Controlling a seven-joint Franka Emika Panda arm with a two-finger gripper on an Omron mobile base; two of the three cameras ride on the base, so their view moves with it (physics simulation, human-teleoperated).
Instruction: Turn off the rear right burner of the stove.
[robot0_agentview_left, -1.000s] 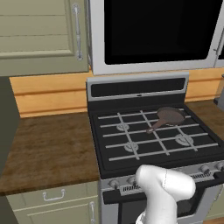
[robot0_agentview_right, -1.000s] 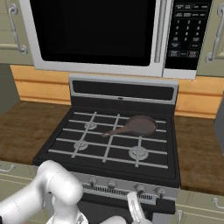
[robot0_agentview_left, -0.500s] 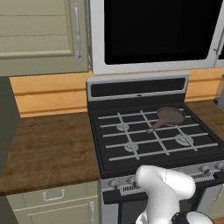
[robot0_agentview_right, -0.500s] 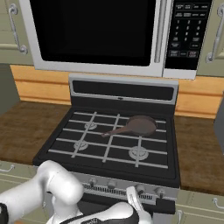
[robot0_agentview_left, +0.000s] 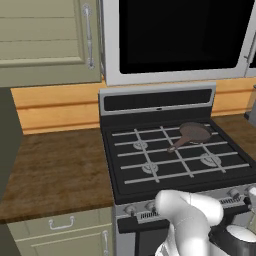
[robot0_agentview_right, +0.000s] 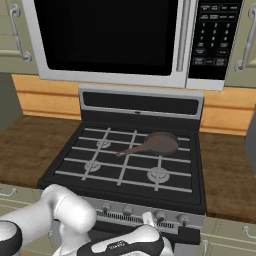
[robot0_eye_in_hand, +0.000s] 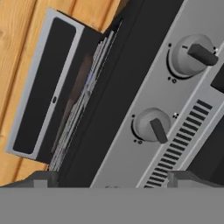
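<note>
- Since half a second ago the arm's forearm has swung further forward along the foot of the stove in the right base view; stove, skillet and microwave sit where they did.
- Small white lettering on the dark forearm cover in the right base view is too small to read; the microwave keypad labels at its right are likewise illegible.
- At the left of the left base view a wooden counter runs beside the stove, with a pale green wall cabinet above it.
- Next comes the black gas range, its long side running left to right, back panel against the wooden wall strip.
- Its rear right burner lies at the back right of the grate top, just before the back panel; the dark brown skillet sits on it and hides most of the ring.
- The skillet's handle points toward the front left, reaching to about the middle of the grate.
- Along the front edge runs the silver knob strip; the hand is low in front of its right part.
- In the hand view the picture is rolled, so the strip runs diagonally; two knobs show on it, the lower knob and the upper knob, each with a dark bar grip.
- The gripper shows two dark tips standing wide apart at the bottom of the hand view, with nothing between them and short of the knobs.
</note>
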